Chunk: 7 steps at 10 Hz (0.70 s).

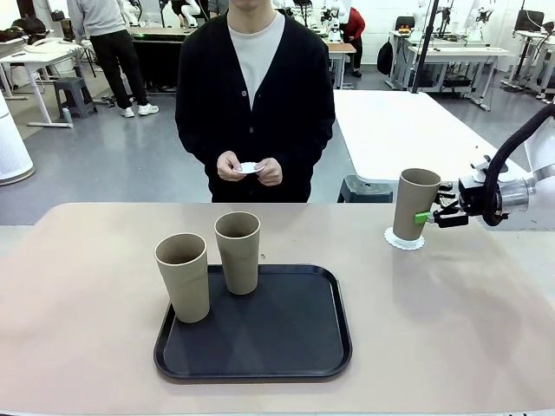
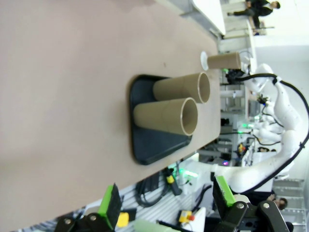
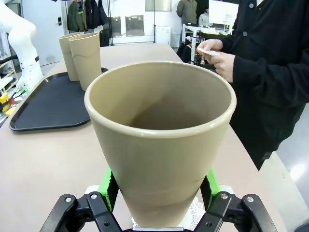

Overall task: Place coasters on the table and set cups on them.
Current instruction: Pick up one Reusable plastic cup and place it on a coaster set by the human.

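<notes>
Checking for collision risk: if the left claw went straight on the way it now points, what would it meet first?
Probably the nearer cup on the black tray, which sits about in line with the open left claw; depth is unclear, so it could meet the table edge first.

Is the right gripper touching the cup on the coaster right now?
Touching. Right wrist view shows the right gripper shut on the cup, green pads pressed against both sides.
</notes>
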{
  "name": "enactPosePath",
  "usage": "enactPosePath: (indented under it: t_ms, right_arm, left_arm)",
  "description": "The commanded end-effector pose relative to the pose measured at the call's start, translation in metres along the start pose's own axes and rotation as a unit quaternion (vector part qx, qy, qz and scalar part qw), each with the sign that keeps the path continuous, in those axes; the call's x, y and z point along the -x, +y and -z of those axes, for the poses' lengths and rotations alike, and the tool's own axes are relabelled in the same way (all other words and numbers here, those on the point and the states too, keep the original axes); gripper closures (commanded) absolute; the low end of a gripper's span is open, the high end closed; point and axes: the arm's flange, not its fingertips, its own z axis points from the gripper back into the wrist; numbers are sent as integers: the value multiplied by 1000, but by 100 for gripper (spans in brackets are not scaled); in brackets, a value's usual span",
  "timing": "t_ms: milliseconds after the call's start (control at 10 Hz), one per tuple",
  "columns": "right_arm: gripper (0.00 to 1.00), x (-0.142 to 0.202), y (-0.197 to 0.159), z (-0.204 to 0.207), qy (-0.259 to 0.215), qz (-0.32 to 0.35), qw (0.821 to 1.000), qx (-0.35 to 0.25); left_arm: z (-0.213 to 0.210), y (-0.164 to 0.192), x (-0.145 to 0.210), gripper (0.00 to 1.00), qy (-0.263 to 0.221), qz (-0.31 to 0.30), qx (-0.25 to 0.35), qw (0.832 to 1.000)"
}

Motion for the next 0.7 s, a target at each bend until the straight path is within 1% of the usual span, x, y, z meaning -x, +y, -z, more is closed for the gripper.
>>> enactPosePath:
  t_ms: [0,600]
  right_arm:
    - [17,0,-13,0,4,11,1000,-6]
    - [17,12,-22,-3,-5,29,1000,-7]
  left_arm:
    - [0,0,0,0,-3,-1,4,1000]
    - [0,0,0,0,-3,-1,4,1000]
